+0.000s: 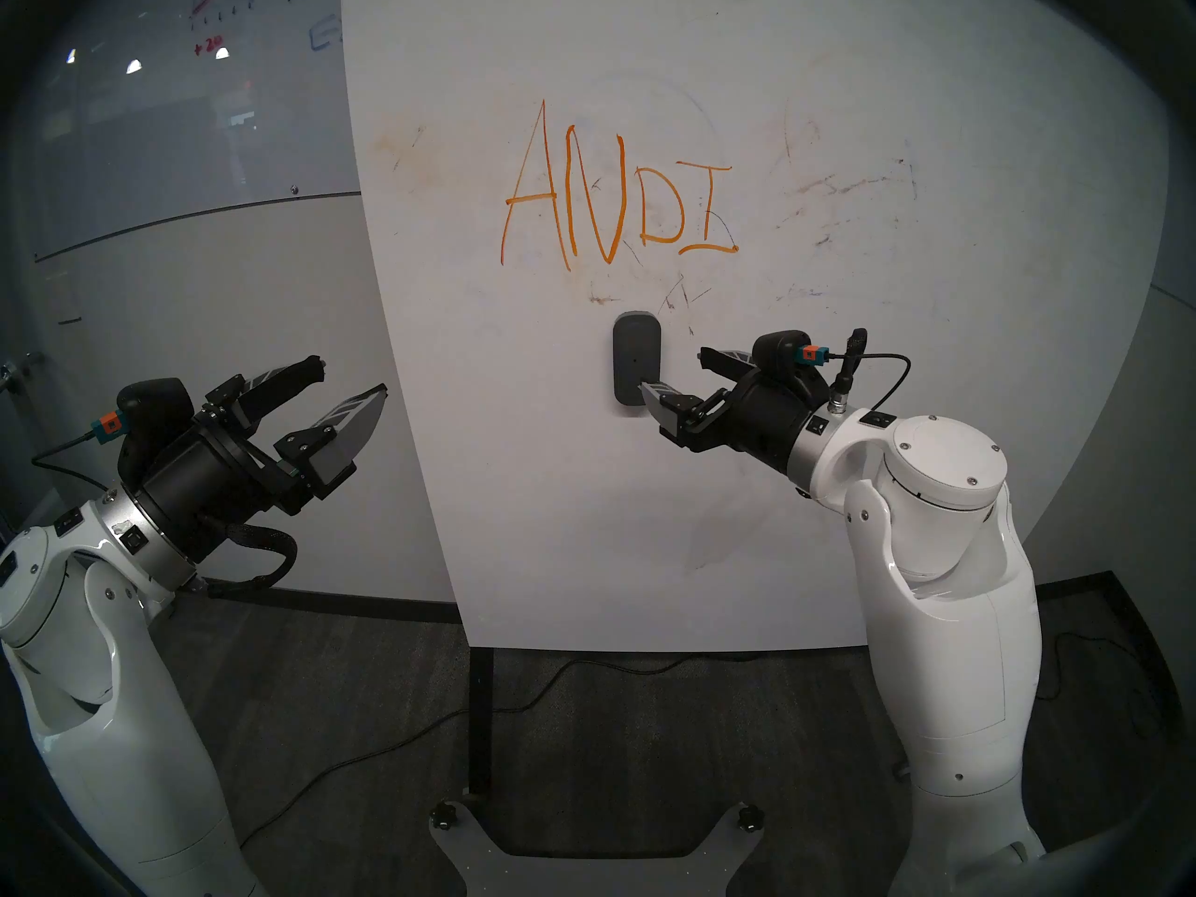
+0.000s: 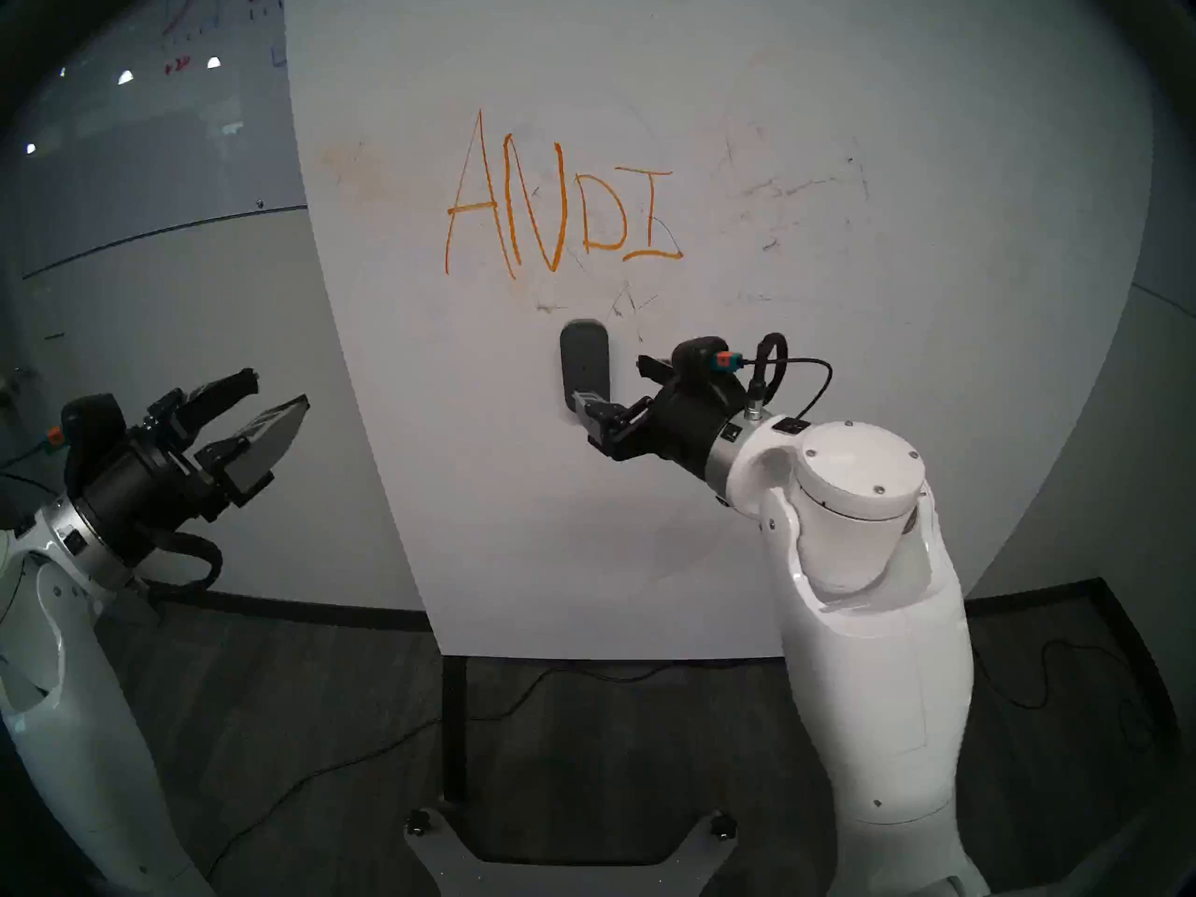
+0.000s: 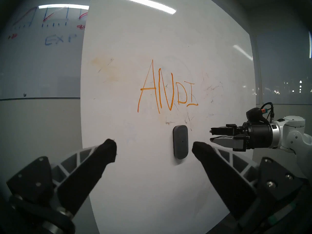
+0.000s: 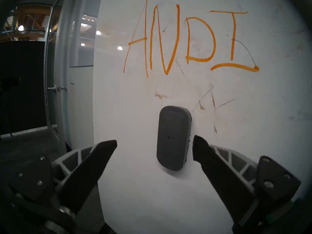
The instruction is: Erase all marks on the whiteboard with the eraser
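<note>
The whiteboard point(image 1: 518, 488) stands upright in front of me. The orange marks spelling ANDI point(image 1: 619, 190) sit at its upper middle and also show in the other views point(image 2: 560, 209) point(image 3: 172, 90) point(image 4: 234, 65). The dark grey eraser point(image 1: 636, 352) clings upright to the board just below the letters point(image 2: 584, 358) point(image 3: 180, 142) point(image 4: 173, 139). My right gripper point(image 1: 671, 371) point(image 2: 608, 379) point(image 3: 211, 135) point(image 4: 155, 139) is open and empty, pointing at the eraser from a short way off the board. My left gripper point(image 1: 353, 376) point(image 2: 281, 386) point(image 3: 152, 142) is open and empty, off the board's left edge.
Faint grey-brown scratches point(image 1: 841, 190) lie right of the letters. A glass wall board with red and blue graph scribbles point(image 1: 213, 35) is behind at the left. The whiteboard's black leg point(image 1: 480, 721) and a floor cable point(image 1: 388, 747) are below. A door handle point(image 4: 54, 88) shows at far left.
</note>
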Controlling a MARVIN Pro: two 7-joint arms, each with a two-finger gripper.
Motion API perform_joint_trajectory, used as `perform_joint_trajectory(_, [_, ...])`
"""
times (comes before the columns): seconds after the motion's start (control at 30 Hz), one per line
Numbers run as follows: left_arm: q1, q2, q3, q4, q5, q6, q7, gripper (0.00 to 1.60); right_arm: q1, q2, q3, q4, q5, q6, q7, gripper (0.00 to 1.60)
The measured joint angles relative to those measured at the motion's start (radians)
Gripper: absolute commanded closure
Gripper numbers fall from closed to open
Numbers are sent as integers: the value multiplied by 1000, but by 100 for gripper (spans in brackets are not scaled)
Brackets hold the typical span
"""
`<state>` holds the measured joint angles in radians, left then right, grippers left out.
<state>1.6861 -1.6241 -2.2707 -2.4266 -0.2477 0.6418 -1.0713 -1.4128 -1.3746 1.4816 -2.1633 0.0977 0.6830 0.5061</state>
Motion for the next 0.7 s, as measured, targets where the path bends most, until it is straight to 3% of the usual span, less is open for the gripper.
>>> perform_joint_trajectory(0.33, [-2,-2,0,0,3,0,-3,0,13,-33,-53,27,-5,24,-26,0])
perform_joint_trajectory(0.7, [-4,-4,-1,0,6,1,-6,0,61,-77,-112,117,-37,37,-80,0])
